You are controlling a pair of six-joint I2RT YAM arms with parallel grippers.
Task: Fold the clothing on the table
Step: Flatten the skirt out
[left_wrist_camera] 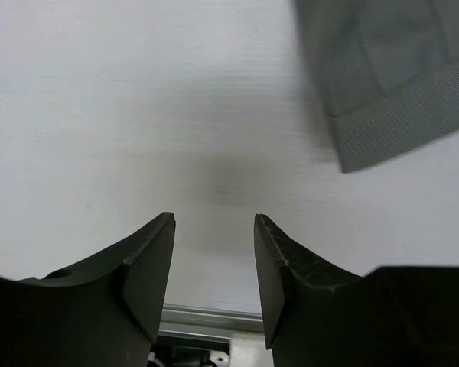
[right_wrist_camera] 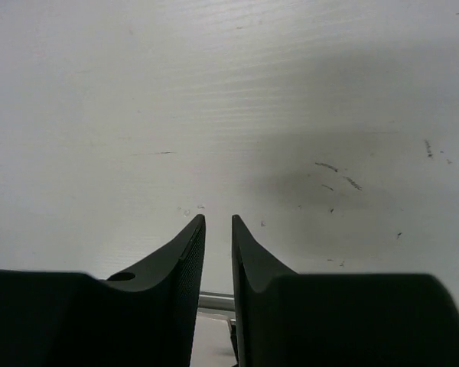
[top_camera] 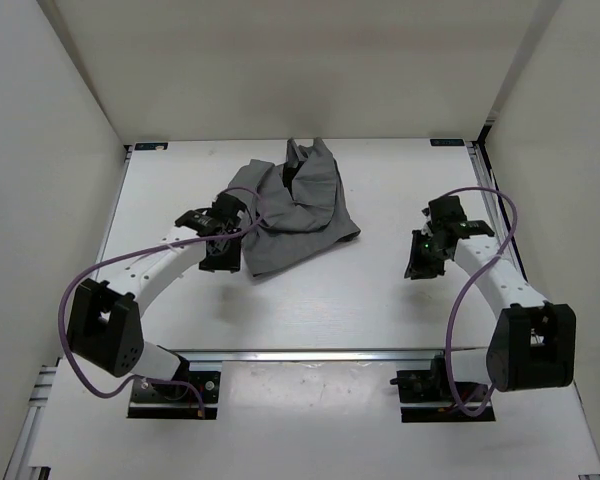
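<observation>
Left wrist view: the left gripper has its two dark fingers spread apart with nothing between them, released over the bare white table. Up and to the right of the fingers, clear of them, lies one corner of the gray clothing, its ribbed hemmed band running along the edge.

In the right wrist view, the right gripper keeps its two fingers only a narrow slit apart. It grips nothing and hangs over bare tabletop marked by a few small dark scuffs.

From the top external camera there is one garment, crumpled in wrinkled folds left of centre on the far half of the table. The left arm's claw sits just beside the garment's near-left edge, while the right claw is well apart from it, toward the table's right side. Two purple cables show, one looping along each arm. Two small black labels sit at the table's far corners, their writing too small to read.
</observation>
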